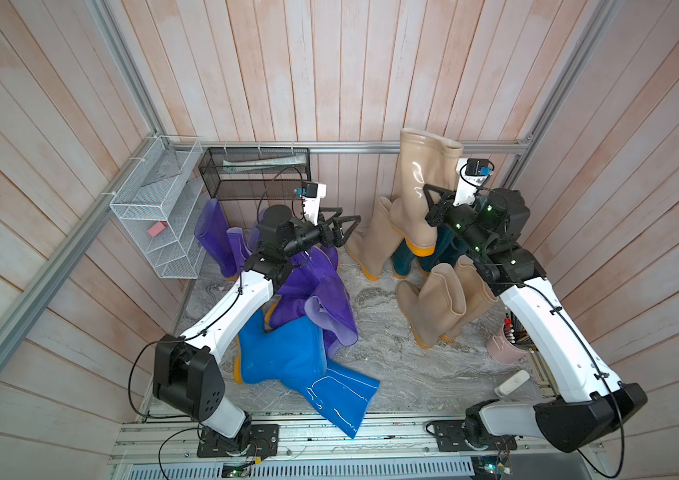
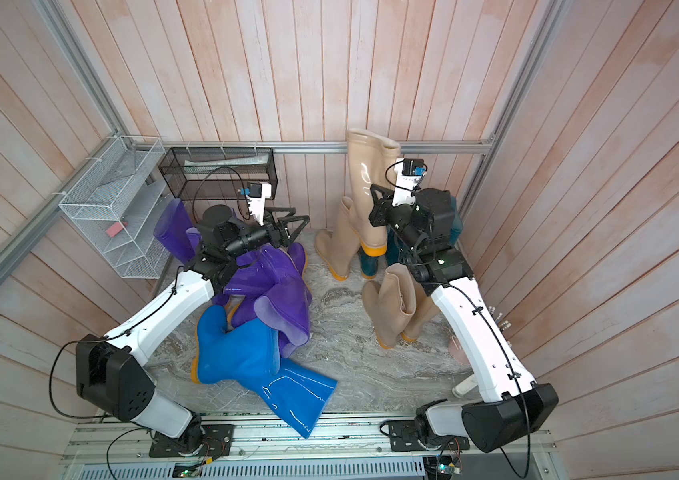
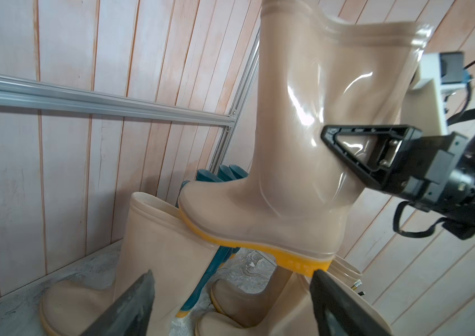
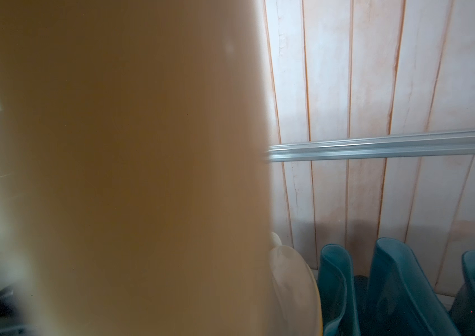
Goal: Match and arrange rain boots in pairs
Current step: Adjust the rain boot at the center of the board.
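Right gripper (image 1: 431, 203): clamped on the shaft of a glossy beige rubber rain boot with a yellow-orange sole (image 1: 419, 183). The boot is upright and lifted clear of the grey marbled floor (image 1: 392, 374), near the back wall. Its sole hangs over a second beige boot (image 1: 371, 245) standing below; I cannot tell whether they touch. Dark teal boots (image 4: 390, 291) stand behind them by the wall. Two more beige boots (image 1: 437, 307) stand together nearer the front.

Left gripper (image 1: 350, 230): jaws wide, nothing in them, hovering over the heap of translucent purple boots (image 1: 308, 291). Two bright blue boots (image 1: 288, 357) lie on their sides in front of the heap.
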`<state>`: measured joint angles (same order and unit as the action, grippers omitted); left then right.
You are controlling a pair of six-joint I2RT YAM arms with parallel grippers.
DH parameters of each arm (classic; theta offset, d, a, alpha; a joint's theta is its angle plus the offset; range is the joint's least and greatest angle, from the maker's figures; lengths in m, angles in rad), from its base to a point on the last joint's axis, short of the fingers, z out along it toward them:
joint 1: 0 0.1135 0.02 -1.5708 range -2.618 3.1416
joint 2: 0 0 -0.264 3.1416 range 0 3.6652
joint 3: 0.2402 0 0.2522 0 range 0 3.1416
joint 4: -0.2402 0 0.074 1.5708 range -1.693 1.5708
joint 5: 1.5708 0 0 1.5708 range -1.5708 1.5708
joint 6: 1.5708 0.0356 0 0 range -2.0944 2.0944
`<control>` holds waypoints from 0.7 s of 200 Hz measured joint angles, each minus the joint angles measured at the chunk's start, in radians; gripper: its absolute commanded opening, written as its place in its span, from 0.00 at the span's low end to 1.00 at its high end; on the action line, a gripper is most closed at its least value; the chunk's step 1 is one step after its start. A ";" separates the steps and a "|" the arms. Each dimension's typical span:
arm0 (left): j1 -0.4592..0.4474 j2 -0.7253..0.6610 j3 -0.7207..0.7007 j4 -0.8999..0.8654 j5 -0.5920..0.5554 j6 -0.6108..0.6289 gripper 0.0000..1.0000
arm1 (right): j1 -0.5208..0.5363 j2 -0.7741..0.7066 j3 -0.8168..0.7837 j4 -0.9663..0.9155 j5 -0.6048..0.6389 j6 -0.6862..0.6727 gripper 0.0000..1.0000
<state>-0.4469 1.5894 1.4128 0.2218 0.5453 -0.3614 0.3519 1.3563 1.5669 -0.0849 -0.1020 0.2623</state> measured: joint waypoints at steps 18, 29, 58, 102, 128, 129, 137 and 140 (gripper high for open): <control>-0.031 0.020 -0.001 -0.007 -0.066 0.004 0.87 | -0.001 0.025 0.037 -0.002 -0.010 0.010 0.00; -0.038 0.027 -0.003 -0.007 -0.105 0.003 0.87 | -0.001 0.035 0.051 -0.001 -0.019 0.019 0.00; -0.063 0.070 0.028 -0.036 -0.205 0.007 0.92 | 0.005 0.037 0.074 -0.014 -0.010 0.021 0.00; -0.188 0.275 0.278 -0.186 -0.431 0.052 1.00 | 0.006 0.036 0.105 -0.016 0.066 -0.016 0.00; -0.252 0.356 0.358 -0.243 -0.567 0.084 1.00 | 0.005 0.036 0.105 -0.026 0.121 -0.047 0.00; -0.255 0.358 0.360 -0.245 -0.575 0.087 1.00 | 0.005 0.036 0.105 -0.026 0.122 -0.047 0.00; -0.268 0.375 0.372 -0.259 -0.615 0.100 1.00 | 0.005 0.036 0.105 -0.025 0.130 -0.054 0.00; -0.271 0.380 0.375 -0.262 -0.628 0.105 1.00 | 0.004 0.036 0.105 -0.025 0.134 -0.056 0.00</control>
<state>-0.7181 1.9697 1.7874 -0.0402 -0.0830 -0.2569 0.3561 1.3922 1.6714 -0.1097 0.0315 0.2062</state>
